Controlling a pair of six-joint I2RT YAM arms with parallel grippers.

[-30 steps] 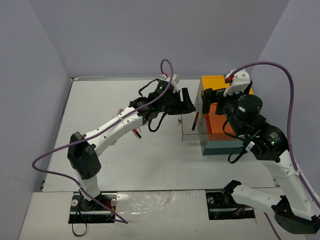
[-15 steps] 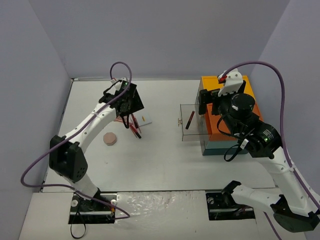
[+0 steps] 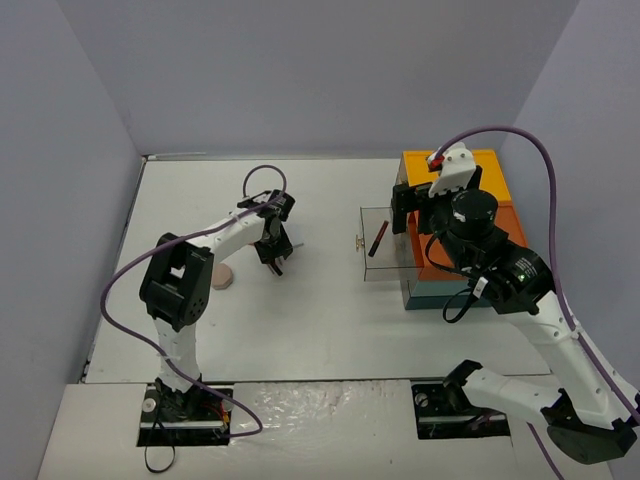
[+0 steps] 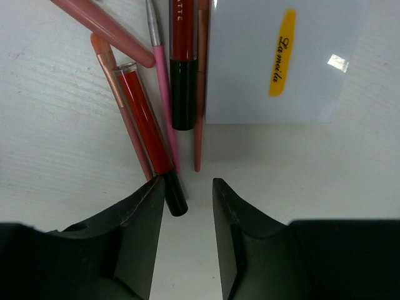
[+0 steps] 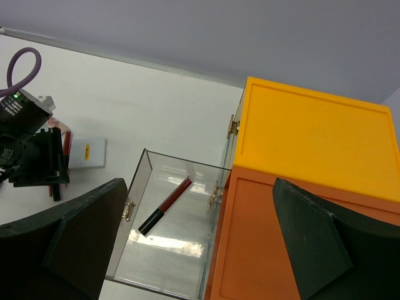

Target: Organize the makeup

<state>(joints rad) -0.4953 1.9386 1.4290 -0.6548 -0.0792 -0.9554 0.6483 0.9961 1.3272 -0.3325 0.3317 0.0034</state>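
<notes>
Beside the card (image 4: 281,62), red lip gloss tubes and makeup brushes lie heaped on the surface (image 4: 300,175); one lip gloss tube already rests in the clear drawer (image 5: 134,187). Left end effector (image 4: 187,200), over that drawer a second ago, now sits low at the heap, jaws narrowly apart, clamping nothing. Next pick likely. Right end effector (image 5: 200,240) hangs wide apart above the drawer.

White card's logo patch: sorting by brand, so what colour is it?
The logo patch is yellow-orange with dark script; clearest in the left wrist view.
</notes>
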